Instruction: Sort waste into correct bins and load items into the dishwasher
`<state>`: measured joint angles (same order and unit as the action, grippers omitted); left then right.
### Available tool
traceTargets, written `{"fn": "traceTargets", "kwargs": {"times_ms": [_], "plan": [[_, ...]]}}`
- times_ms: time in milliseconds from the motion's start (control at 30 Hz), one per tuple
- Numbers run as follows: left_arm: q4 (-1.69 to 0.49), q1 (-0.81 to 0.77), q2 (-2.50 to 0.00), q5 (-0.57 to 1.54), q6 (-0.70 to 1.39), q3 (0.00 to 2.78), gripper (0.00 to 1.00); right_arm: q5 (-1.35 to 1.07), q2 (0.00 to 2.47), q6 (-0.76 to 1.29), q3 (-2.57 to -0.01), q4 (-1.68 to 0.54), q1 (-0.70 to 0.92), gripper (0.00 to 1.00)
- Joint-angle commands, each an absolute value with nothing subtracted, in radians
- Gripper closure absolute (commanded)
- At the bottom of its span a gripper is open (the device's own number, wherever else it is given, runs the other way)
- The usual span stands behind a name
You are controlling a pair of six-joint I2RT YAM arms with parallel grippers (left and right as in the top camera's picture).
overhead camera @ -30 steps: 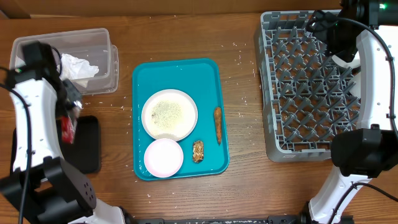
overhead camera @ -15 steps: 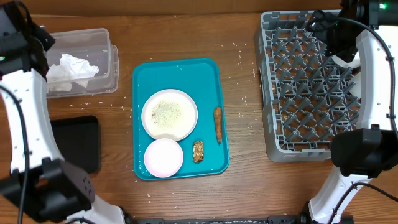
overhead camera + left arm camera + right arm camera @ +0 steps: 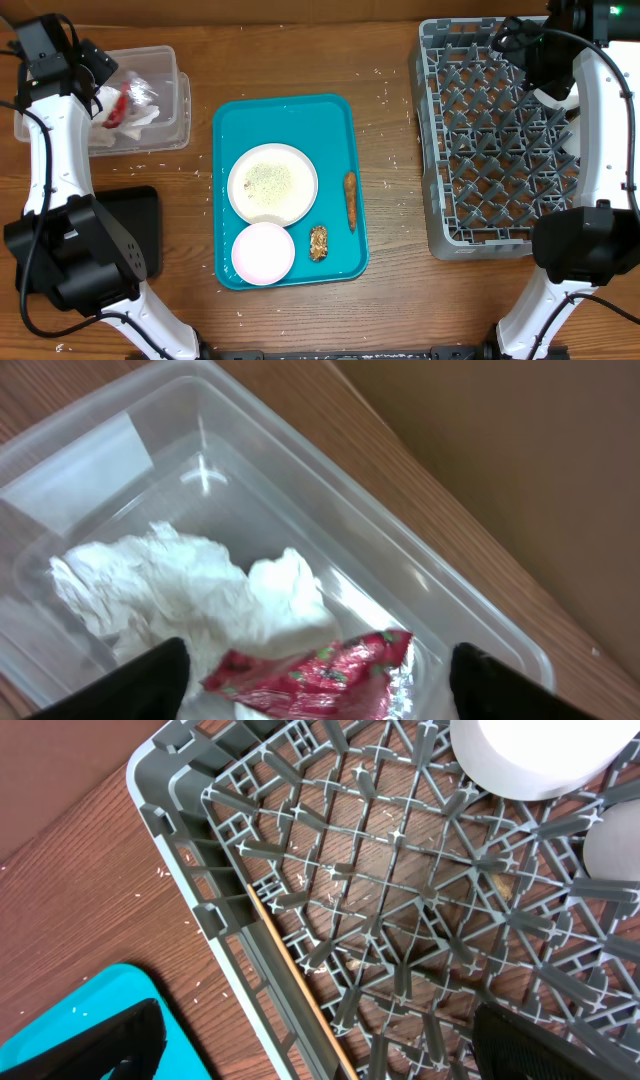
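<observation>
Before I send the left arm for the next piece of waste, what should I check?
1. Foil wrapper inside the clear tub: not yet, still falling toward the napkin.
2. Left tool open, gripping nothing: ok, fingers wide apart above the wrapper.
3. Sausage and nutty chunk exposed for a pick: ok, both lie uncovered on the teal tray.
4. Black tray unobstructed: cannot tell, the left arm hides part of it.
5. Right tool open, out of the way: ok, over the dish rack.
</observation>
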<state>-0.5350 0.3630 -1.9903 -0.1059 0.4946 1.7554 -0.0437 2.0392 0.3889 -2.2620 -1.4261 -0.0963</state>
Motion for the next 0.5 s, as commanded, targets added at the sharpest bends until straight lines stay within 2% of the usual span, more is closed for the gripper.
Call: {"fn": "traceTargets", "kwargs": {"times_ms": [0, 67, 200, 367, 467], "plan": [[-0.565, 0.373, -1.899, -0.022, 0.494, 1.783, 0.07, -0.035, 2.008, 0.393, -2.284, -1.423, -0.096, 0.0], [-0.619, 0.373, -1.82, 0.001, 0.495, 1.783, 0.0, -0.035, 2.008, 0.393, -2.284, -1.423, -0.096, 0.0], [-0.714, 0.375, -1.689, -0.102, 0.494, 1.783, 0.0, -0.035, 2.008, 0.393, -2.284, -1.423, -0.096, 0.0], [-0.811, 0.398, -1.559, -0.403, 0.495, 1.783, 0.0, -0.035, 2.008, 0.393, -2.284, -1.423, -0.096, 0.0], [-0.869, 0.432, -1.527, -0.437, 0.498, 1.783, 0.0, -0.035, 2.008, 0.393, -2.284, -1.423, -0.096, 0.0]]}}
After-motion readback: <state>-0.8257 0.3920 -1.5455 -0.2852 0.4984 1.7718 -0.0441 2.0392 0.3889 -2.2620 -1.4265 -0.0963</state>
